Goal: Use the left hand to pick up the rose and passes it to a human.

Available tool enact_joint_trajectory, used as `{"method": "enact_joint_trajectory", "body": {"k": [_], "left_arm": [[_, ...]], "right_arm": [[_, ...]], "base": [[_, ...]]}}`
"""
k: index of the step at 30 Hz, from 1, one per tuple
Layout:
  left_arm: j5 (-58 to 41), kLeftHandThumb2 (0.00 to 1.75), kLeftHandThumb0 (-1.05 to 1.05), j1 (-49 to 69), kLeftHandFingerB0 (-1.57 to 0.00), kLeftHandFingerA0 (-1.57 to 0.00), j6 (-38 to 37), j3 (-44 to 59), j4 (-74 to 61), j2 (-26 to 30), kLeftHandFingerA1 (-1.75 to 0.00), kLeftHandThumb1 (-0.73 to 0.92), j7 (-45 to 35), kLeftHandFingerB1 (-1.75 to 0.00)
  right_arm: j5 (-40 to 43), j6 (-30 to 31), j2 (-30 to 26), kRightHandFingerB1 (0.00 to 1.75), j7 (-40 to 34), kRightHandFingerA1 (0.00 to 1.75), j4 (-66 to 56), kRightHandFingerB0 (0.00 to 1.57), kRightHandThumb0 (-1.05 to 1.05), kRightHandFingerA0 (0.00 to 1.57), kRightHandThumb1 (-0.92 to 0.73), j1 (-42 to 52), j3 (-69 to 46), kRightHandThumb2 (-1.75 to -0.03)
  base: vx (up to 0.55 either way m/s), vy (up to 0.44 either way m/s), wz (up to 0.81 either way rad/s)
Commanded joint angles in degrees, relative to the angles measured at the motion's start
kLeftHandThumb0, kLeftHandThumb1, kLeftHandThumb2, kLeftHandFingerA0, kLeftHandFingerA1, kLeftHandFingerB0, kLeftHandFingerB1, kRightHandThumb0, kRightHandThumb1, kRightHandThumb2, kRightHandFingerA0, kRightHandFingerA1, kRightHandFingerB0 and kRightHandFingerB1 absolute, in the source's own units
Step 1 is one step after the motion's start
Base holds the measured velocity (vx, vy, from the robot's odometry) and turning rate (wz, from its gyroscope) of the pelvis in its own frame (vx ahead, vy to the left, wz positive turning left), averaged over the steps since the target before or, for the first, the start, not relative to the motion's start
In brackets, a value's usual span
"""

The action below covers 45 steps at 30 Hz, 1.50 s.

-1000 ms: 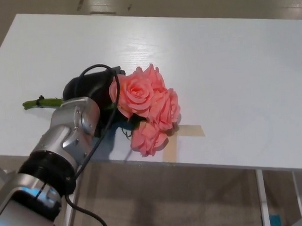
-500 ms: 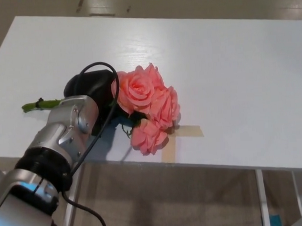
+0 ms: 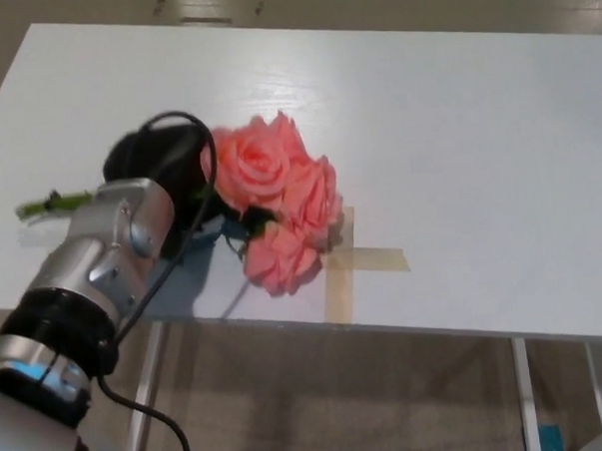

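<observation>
Rose: I see a pink three-bloom artificial rose (image 3: 275, 202) with a green stem.
Pose: lying sideways, blooms pointing right.

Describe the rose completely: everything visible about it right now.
The rose is really a small bunch: three salmon-pink blooms, likely artificial, clustered together, with a green stem whose end pokes out at the left. Dark green leaves show beneath the blooms. It lies roughly sideways over the white table, blooms near the front edge, partly above a cross of tan tape. The left hand is closed around the stem just behind the blooms. Whether the flowers touch the table cannot be told; their shadow falls below them.
</observation>
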Motion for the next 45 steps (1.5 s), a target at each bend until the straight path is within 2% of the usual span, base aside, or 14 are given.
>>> {"method": "enact_joint_trajectory", "body": {"k": [1, 5, 6, 9, 10, 11, 12, 16, 22, 24, 28, 33, 34, 45], "left_arm": [[0.4, 0.62, -0.15, -0.3, -0.91, -0.73, -4.4, 2.3, -2.6, 0.7, -1.6, 0.76, 6.9, -0.72], [-0.7, 0.63, -0.14, 0.6, -0.82, -0.76, -6.6, 4.5, -4.8, 0.3, -1.6, 0.77, 8.5, -0.97], [-1.7, 0.63, -0.13, 1.5, -0.74, -0.77, -7.4, 5.6, -6.4, 0.1, -1.6, 0.77, 8.8, -1.15], [-2.6, 0.63, -0.12, 2.0, -0.74, -0.77, -7.9, 7.2, -7.7, -0.5, -1.61, 0.77, 8.5, -1.15], [-4.6, 0.63, -0.12, 2.3, -0.81, -0.77, -8.5, 9.0, -9.6, -1.2, -1.61, 0.78, 8.1, -1.0], [-5.7, 0.63, -0.12, 2.6, -0.79, -0.76, -8.8, 10.2, -10.6, -1.7, -1.61, 0.78, 7.7, -1.03], [-6.4, 0.63, -0.13, 2.6, -0.76, -0.75, -8.9, 11.2, -11.1, -2.3, -1.59, 0.79, 7.3, -1.09], [-10.2, 0.64, -0.14, 2.8, -0.73, -0.74, -8.9, 15.6, -13.5, -4.9, -1.58, 0.8, 5.5, -1.14], [-22.6, 0.64, -0.2, 2.7, -0.67, -0.77, -2.9, 24.8, -21.4, -11.6, -1.44, 0.83, -1.7, -1.27], [-31.2, 0.65, -0.15, 2.3, -0.74, -0.88, 0.6, 29.5, -23.5, -14.0, -1.37, 0.86, -7.1, -1.17], [-38.4, 0.74, -0.16, 1.1, -0.8, -0.96, 7.9, 35.3, -24.7, -16.9, -1.37, 0.81, -9.3, -1.11], [-40.5, 0.77, -0.15, -0.1, -0.81, -1.01, 14.7, 38.7, -26.4, -18.6, -1.38, 0.79, -8.8, -1.13], [-41.7, 0.78, -0.15, -0.5, -0.82, -1.03, 16.0, 39.9, -26.5, -19.1, -1.38, 0.79, -8.8, -1.13], [-46.1, 0.79, -0.14, -1.6, -0.84, -1.06, 20.5, 45.4, -26.0, -21.4, -1.43, 0.78, -10.2, -1.11]], "right_arm": [[0.0, 0.0, -0.5, 0.39, 0.4, 0.45, 0.0, 0.54, -0.27, 0.68, -0.7, 0.5, 0.2, -0.61], [0.0, 0.0, -0.5, 0.39, 0.4, 0.45, -0.1, 0.54, -0.27, 0.68, -0.7, 0.9, 0.3, -0.6], [0.0, 0.0, -0.4, 0.39, 0.4, 0.45, 0.0, 0.54, -0.27, 0.68, -0.7, 0.9, 0.3, -0.61], [0.1, 0.1, -0.3, 0.39, 0.5, 0.45, -0.1, 0.54, -0.27, 0.68, -0.7, 0.9, 0.2, -0.6], [0.2, 0.3, -0.3, 0.39, 0.5, 0.45, 0.0, 0.53, -0.27, 0.69, -0.7, 0.9, 0.2, -0.6], [0.2, 0.4, -0.3, 0.39, 0.6, 0.45, 0.1, 0.53, -0.27, 0.69, -0.71, 0.8, 0.2, -0.6], [0.1, 0.5, -0.4, 0.48, 0.6, 0.54, 0.1, 0.49, -0.35, 0.63, -0.62, 0.7, 0.2, -0.77], [0.2, 0.7, -0.4, 0.48, 0.8, 0.54, 0.1, 0.49, -0.35, 0.63, -0.62, 0.5, 0.1, -0.77], [0.1, 0.4, -0.7, 0.49, 0.9, 0.54, 0.0, 0.5, -0.35, 0.64, -0.61, 0.3, 0.3, -0.78], [0.1, 0.2, -0.7, 0.39, 1.1, 0.45, -0.1, 0.53, -0.27, 0.69, -0.71, 0.6, 0.3, -0.6], [0.0, 0.4, -0.7, 0.39, 1.1, 0.45, 0.1, 0.54, -0.27, 0.69, -0.71, 0.6, 0.4, -0.6], [0.0, 0.5, -0.6, 0.39, 1.2, 0.45, 0.1, 0.54, -0.27, 0.69, -0.71, 0.6, 0.4, -0.6], [0.0, 0.6, -0.6, 0.49, 1.2, 0.54, 0.1, 0.5, -0.35, 0.63, -0.62, 0.6, 0.4, -0.77], [0.2, 0.8, -0.5, 0.48, 1.6, 0.54, 0.1, 0.49, -0.35, 0.63, -0.62, 0.4, 0.4, -0.77]], "base": [[0.0, 0.0, 0.0], [0.0, 0.0, 0.0], [0.0, 0.0, 0.0], [0.0, 0.0, 0.0], [0.0, 0.0, 0.0], [0.0, 0.0, 0.0], [0.0, 0.0, 0.0], [0.0, 0.0, 0.0], [0.0, 0.0, 0.0], [0.0, 0.0, 0.0], [0.0, 0.0, 0.0], [0.0, 0.0, 0.0], [0.0, 0.0, 0.0], [0.0, 0.0, 0.0]]}}
